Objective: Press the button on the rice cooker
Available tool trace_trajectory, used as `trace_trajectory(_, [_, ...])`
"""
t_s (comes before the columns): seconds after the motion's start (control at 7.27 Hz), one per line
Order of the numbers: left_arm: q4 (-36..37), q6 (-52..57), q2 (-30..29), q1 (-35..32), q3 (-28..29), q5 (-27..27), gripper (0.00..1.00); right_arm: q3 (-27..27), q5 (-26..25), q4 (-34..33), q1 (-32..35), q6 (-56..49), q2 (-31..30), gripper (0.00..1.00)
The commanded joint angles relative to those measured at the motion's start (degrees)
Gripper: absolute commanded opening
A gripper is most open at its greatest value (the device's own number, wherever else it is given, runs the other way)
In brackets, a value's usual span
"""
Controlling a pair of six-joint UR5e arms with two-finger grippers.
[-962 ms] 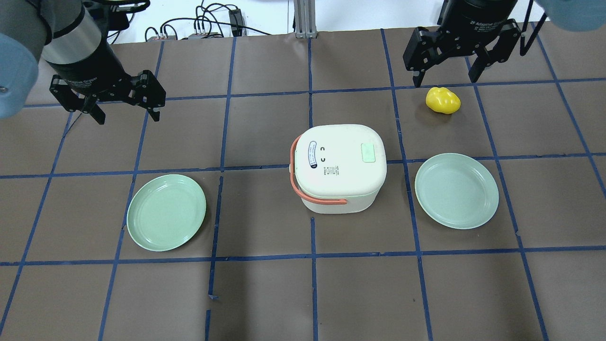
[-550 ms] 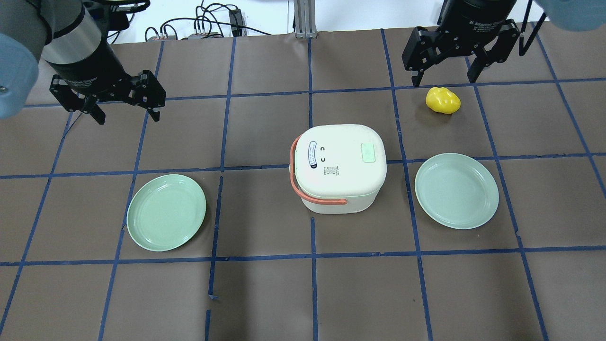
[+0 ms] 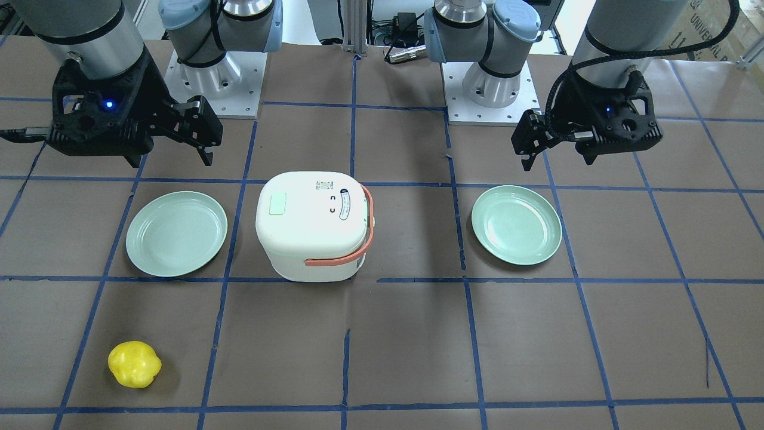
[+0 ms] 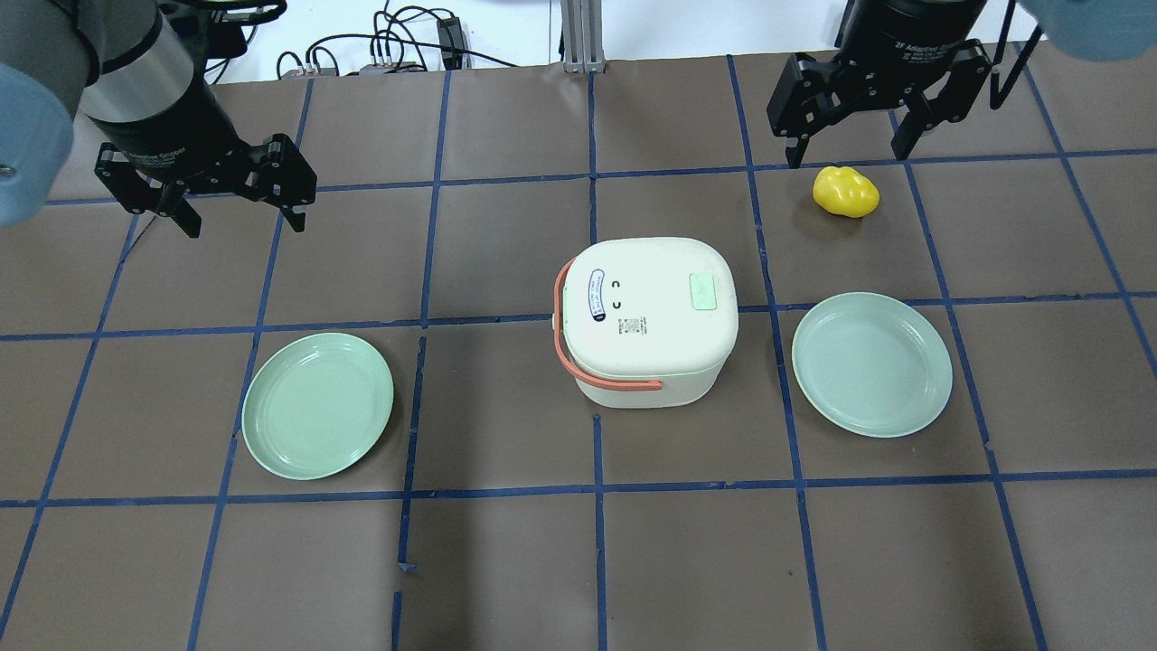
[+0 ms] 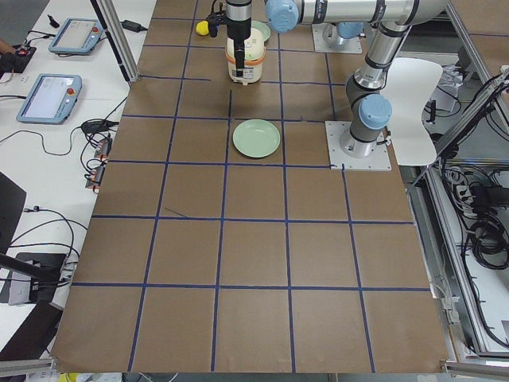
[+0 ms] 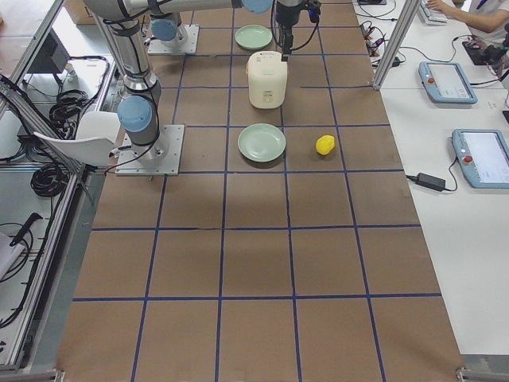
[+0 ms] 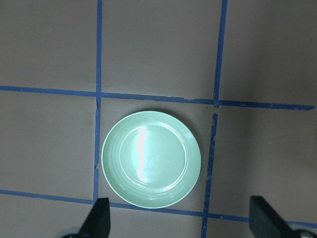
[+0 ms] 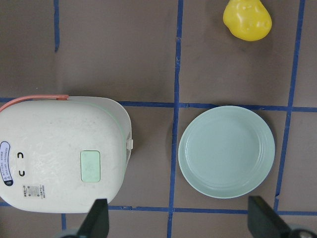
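Observation:
The white rice cooker (image 4: 644, 316) with an orange handle stands mid-table, lid shut. A pale green button (image 4: 702, 291) sits on the lid's right side and also shows in the right wrist view (image 8: 90, 165) and the front view (image 3: 278, 204). My right gripper (image 4: 850, 140) is open and empty. It hangs high above the table, up and to the right of the cooker, with the button below its left fingertip (image 8: 96, 220). My left gripper (image 4: 239, 197) is open and empty, high above the left green plate (image 7: 151, 158), far from the cooker.
A green plate (image 4: 318, 405) lies left of the cooker, and another (image 4: 872, 363) lies right of it. A yellow pepper-like object (image 4: 846, 192) lies beyond the right plate. Blue tape lines grid the brown table. Cables lie at the far edge.
My right gripper has not moved. The left gripper, the cooker and the plates have not moved.

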Motion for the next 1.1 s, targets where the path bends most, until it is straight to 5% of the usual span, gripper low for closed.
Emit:
trace_trajectory(0.0, [0.0, 0.0, -0.1, 0.0, 0.0, 0.0, 1.00, 0.0, 0.2, -0.1, 0.0, 0.0, 0.1, 1.00])
trace_trajectory(0.55, [0.0, 0.0, 0.0, 0.0, 0.0, 0.0, 1.00, 0.2, 0.1, 0.0, 0.0, 0.0, -0.1, 1.00])
trace_trajectory(0.69, [0.0, 0.0, 0.0, 0.0, 0.0, 0.0, 1.00, 0.2, 0.0, 0.0, 0.0, 0.2, -0.1, 0.91])
trace_trajectory(0.83, [0.0, 0.0, 0.0, 0.0, 0.0, 0.0, 1.00, 0.2, 0.1, 0.2, 0.2, 0.1, -0.1, 0.46])
trace_trajectory(0.96, [0.0, 0.0, 0.0, 0.0, 0.0, 0.0, 1.00, 0.3, 2.4, 0.7, 0.3, 3.0, -0.1, 0.17])
